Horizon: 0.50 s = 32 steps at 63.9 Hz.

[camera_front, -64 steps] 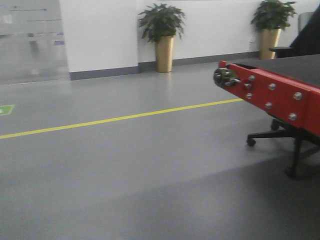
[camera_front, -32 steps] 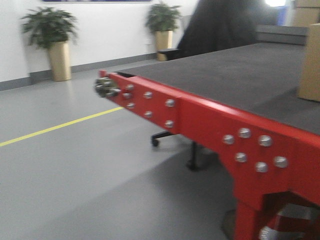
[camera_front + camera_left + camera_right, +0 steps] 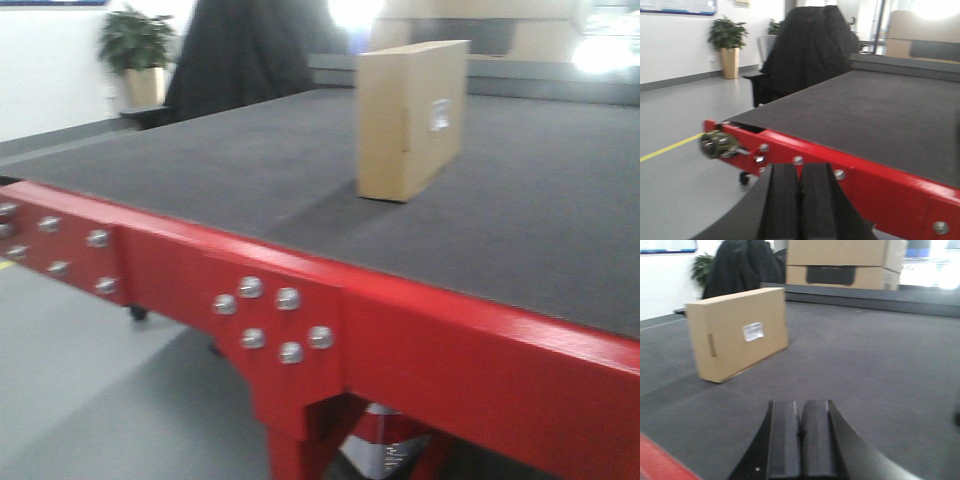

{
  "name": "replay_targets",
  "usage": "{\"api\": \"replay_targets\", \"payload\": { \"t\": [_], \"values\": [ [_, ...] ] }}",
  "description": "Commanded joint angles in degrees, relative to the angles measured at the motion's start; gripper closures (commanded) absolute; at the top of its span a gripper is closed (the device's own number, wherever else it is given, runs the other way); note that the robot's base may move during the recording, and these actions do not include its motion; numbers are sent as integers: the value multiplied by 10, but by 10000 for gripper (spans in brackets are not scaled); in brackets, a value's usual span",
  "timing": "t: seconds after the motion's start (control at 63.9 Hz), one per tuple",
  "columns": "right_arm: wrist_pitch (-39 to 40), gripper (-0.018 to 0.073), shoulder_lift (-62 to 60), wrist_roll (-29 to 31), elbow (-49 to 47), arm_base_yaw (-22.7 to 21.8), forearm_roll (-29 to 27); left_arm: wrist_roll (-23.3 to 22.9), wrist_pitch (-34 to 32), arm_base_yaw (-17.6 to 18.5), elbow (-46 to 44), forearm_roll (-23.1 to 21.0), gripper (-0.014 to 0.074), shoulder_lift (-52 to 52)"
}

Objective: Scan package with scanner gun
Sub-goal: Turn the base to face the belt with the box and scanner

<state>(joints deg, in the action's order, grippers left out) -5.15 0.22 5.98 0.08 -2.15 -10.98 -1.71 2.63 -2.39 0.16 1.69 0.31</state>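
Package (image 3: 410, 120): stood on edge on the grey top of the red-framed desk (image 3: 450, 335), toward the far middle, with its white label (image 3: 438, 114) on the broad face turned rightward. In the right wrist view it is seen ahead and to the left, well apart from the right hand (image 3: 799, 440), which is clenched on nothing. The left hand (image 3: 799, 200), likewise clenched and empty, is held short of the desk's near left corner. Only a black edge of the scanner is shown, at the right edge of the right wrist view. The step in hand is judged to be the approach: the scanner must first be grasped, then aimed squarely at the label without the package being touched or tipped. Against the front view half a second earlier, the package has passed from the right edge to the centre, and most of the floor (image 3: 60, 380) has gone from view.
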Motion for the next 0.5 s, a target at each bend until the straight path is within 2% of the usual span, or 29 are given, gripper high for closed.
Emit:
{"api": "replay_targets", "payload": {
  "t": [0.0, 0.485],
  "values": [
    [9, 711, -2, 1, -1, -1, 4, -4, -10, 3, -2, 0, 708, -3],
    [9, 711, -2, 1, -1, -1, 4, -4, -10, 3, -2, 0, 708, -3]
  ]
}}
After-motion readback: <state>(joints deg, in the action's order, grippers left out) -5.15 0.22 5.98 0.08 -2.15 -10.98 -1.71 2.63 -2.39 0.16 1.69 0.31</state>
